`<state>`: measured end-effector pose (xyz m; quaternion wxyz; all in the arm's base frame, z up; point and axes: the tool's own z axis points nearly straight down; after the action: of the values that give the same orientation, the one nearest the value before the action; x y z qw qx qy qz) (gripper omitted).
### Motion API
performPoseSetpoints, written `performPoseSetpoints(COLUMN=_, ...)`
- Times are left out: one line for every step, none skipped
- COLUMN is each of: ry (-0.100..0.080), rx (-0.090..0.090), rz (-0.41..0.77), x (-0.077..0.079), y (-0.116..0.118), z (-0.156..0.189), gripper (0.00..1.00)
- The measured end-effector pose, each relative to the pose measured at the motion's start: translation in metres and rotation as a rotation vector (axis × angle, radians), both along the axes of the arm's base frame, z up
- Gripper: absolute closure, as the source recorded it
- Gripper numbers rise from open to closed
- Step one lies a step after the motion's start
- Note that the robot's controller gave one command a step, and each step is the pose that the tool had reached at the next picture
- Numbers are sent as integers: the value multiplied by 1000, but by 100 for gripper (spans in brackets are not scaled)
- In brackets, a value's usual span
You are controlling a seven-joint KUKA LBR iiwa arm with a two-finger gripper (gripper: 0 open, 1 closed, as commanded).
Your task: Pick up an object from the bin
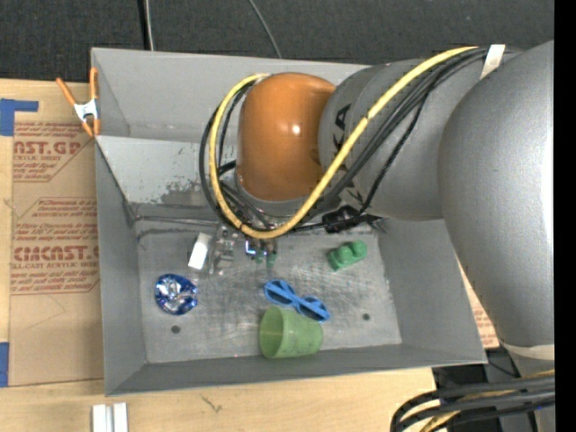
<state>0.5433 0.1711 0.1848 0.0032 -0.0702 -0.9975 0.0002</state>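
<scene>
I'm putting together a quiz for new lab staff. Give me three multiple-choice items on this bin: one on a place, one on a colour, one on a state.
1. Where in the bin does the shiny blue thing lie?
A) at the view's left
B) at the view's right
C) on the rim
2. What colour is the cup?
A) red
B) green
C) white
3. How does the cup lie?
A) upright
B) upside down
C) on its side

Answers: 1 A, it sits near the left wall. 2 B, its wall is light green. 3 C, its mouth faces sideways.
</scene>
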Motion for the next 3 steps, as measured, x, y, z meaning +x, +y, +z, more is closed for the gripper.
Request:
performPoseSetpoints(ry=-8, rx=1, rz=-2, x=2, y=-1, z=4, gripper=0)
performPoseSetpoints(ry=-21, rx=8, rz=24, x=-10, y=38, z=-114, gripper=0)
performPoseSetpoints(ry=-28, rx=8, rz=21, x=-7, y=37, z=-109, gripper=100)
